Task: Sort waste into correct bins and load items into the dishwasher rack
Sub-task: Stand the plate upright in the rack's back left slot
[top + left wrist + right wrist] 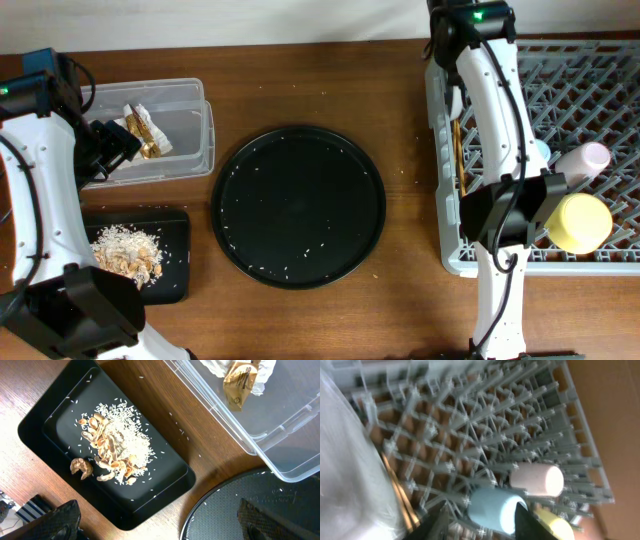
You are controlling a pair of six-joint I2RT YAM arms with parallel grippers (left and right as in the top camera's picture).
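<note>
Left wrist view shows what the arm covers in the overhead. The left pincer (159, 512) stands wide open and holds nothing. Ahead of it lies the flat black tray (170, 480) with rice and brown food scraps (112, 445), one scrap up on the tray's rim. Ahead and to one side sits the clear box (280, 435) holding the wrappers (240, 380). A strip of bare table (165, 405) parts the box from the tray. The rim of the round black tray (225, 520) lies just beside one finger.

The right wrist view shows the right pincer (481, 517) parted over the dishwasher rack (470, 435). The light-blue cup (492, 510) lies in the rack by its fingers, though I cannot tell if they touch it. Just past one finger lie the pink cup (537, 480) and the yellow bowl (555, 525). On the other side are the chopsticks (402, 502) and a blurred pale shape (350, 475), probably the plate.

Only the overhead shows the open wood between the round tray and the rack's edge.
</note>
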